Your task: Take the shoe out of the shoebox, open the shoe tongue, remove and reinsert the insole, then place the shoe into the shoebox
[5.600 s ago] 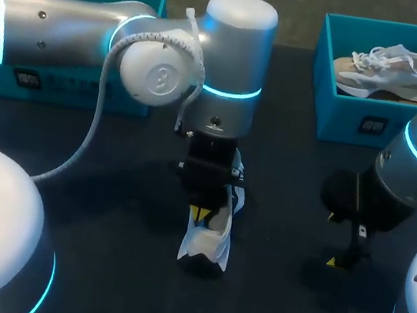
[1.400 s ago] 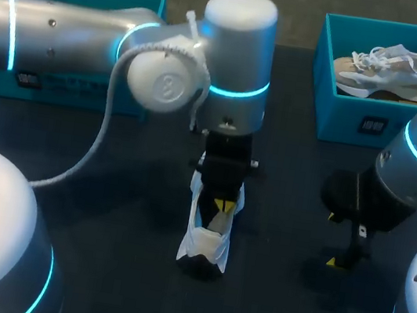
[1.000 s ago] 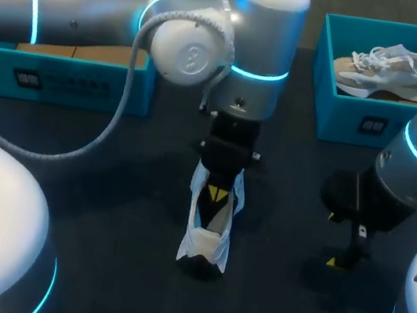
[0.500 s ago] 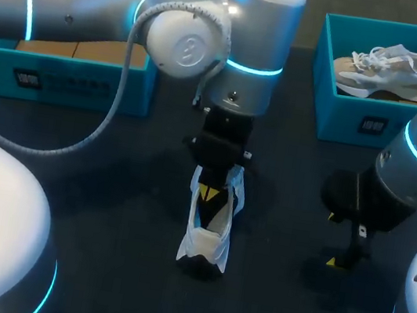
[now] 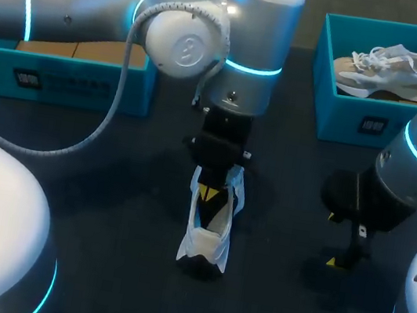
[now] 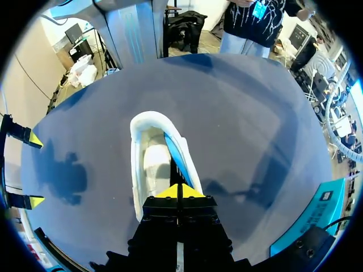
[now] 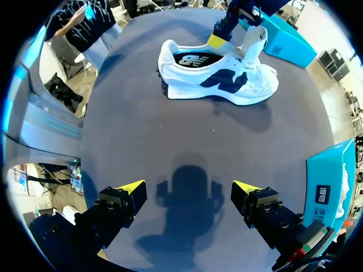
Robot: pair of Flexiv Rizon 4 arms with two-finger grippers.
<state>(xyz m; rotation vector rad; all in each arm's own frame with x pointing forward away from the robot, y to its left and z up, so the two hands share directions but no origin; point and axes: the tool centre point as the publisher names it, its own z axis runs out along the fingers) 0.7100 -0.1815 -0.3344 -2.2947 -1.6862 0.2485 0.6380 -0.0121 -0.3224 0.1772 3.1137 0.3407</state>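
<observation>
1. Left gripper (image 6: 177, 191): yellow tips pressed together over the toe-side end of the shoe's opening. It looks clenched on the insole's edge, and the tongue stands upright beside the fingers. The tongue stays up by itself, not pinched by the gripper.
2. Shoe (image 7: 218, 71): white with dark side markings, out of any box. It sits sole-down on the table (image 5: 108, 188) near the middle, under the left gripper.
3. Insole (image 7: 190, 59): dark, lying flat inside the shoe, not lifted. Judged step is the insole work, already under way.
4. Right gripper (image 7: 189, 187): released, fingers wide apart with nothing between them. It hangs just above the bare table, well apart from the shoe, and looks parked out of the way.
5. Left shoebox (image 5: 69, 85): teal, at the far left, partly hidden by the left arm. No shoe is visible in it, so it is likely the return spot.
6. Right shoebox (image 5: 357, 117): teal, at the far right, holding a second shoe (image 5: 389, 66) on its side, untouched.
</observation>
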